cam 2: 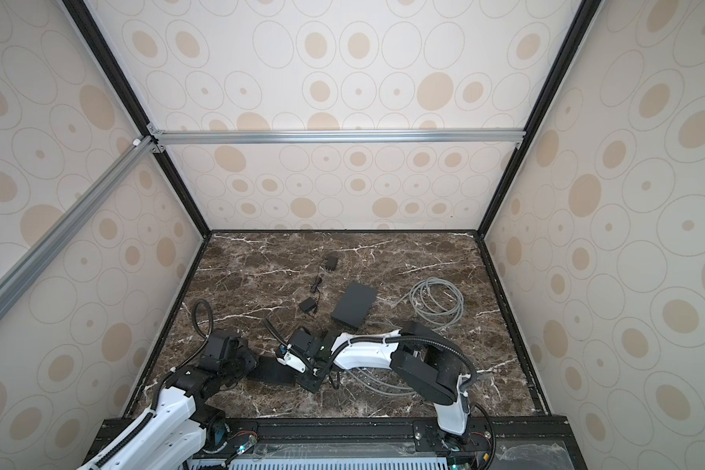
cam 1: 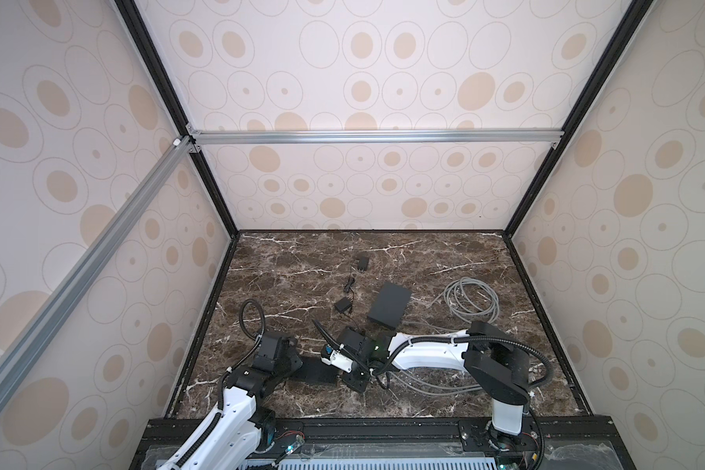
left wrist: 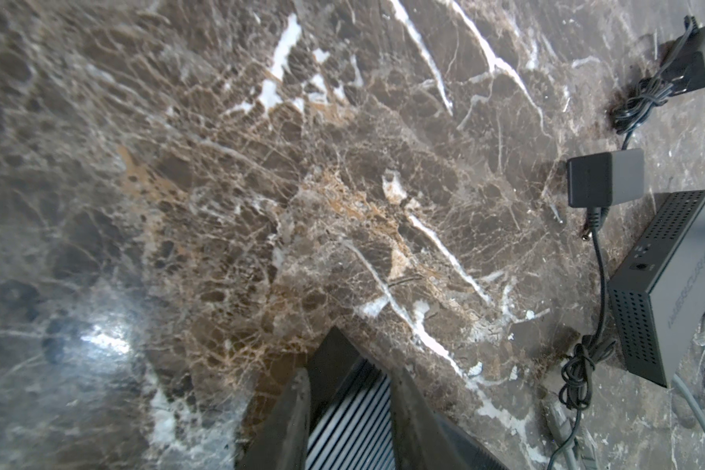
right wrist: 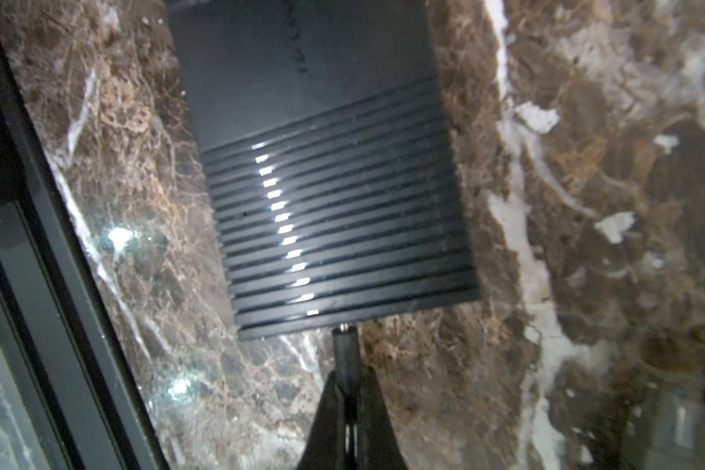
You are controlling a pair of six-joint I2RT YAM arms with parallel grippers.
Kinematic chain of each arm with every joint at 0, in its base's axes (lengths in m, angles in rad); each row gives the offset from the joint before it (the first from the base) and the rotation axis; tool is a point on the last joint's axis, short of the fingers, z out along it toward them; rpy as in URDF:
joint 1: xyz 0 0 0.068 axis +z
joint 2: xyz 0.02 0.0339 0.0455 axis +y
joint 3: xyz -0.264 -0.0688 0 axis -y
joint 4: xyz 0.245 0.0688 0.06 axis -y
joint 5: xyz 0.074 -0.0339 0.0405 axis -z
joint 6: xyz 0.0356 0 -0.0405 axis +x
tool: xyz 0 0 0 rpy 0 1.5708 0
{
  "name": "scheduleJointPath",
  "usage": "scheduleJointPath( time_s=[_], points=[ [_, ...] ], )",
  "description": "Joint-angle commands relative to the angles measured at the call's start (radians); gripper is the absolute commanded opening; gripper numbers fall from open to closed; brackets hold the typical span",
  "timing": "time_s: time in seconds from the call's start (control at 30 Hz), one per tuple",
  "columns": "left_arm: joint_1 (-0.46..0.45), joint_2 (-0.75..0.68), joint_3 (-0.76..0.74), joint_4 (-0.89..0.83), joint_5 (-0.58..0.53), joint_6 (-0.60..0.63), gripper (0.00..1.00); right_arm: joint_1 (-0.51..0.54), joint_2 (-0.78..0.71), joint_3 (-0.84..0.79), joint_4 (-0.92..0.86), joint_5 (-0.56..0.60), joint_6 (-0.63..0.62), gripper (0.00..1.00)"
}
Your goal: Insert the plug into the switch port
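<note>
You've got a dark brown marble tabletop [cam 1: 424,264] with white veins, cream walls [cam 1: 383,61] patterned with tan ovals, black ribbed switch [right wrist: 334,228], black plug [right wrist: 346,358], grey cable coil [cam 1: 451,295] centre right, white-and-black arms [cam 1: 424,354].

Rt wrist view: plug [right wrist: 346,354] tip meets switch [right wrist: 322,162] edge, port itself hidden, can't tell if seated; switch's far end cut off by frame edge. Top views: switch ends hidden under left arm [cam 1: 275,350] and right arm [cam 1: 424,352], plug too small to make out. Lettering on black box [left wrist: 676,293] blurred, unreadable.
</note>
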Motion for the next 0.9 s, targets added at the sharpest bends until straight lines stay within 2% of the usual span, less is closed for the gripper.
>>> scheduleJointPath(
  time_s=[0.0,0.13,0.27,0.47,0.87],
  points=[
    [-0.007,-0.007,-0.002,-0.011,0.016,-0.011,0.34,0.011,0.027,0.024,0.003,0.045,-0.001,0.00],
    [-0.006,-0.008,-0.006,-0.007,0.021,-0.012,0.34,0.011,0.027,0.024,0.024,0.021,-0.011,0.00],
    [-0.007,-0.003,-0.017,0.006,0.035,-0.013,0.34,0.011,0.027,0.022,0.057,-0.039,-0.089,0.00],
    [-0.009,0.002,-0.011,0.002,0.036,-0.005,0.34,0.010,0.042,0.084,-0.027,0.023,-0.184,0.00],
    [-0.012,0.005,-0.015,0.012,0.042,-0.003,0.34,0.008,0.036,0.109,0.045,0.047,-0.166,0.00]
  ],
)
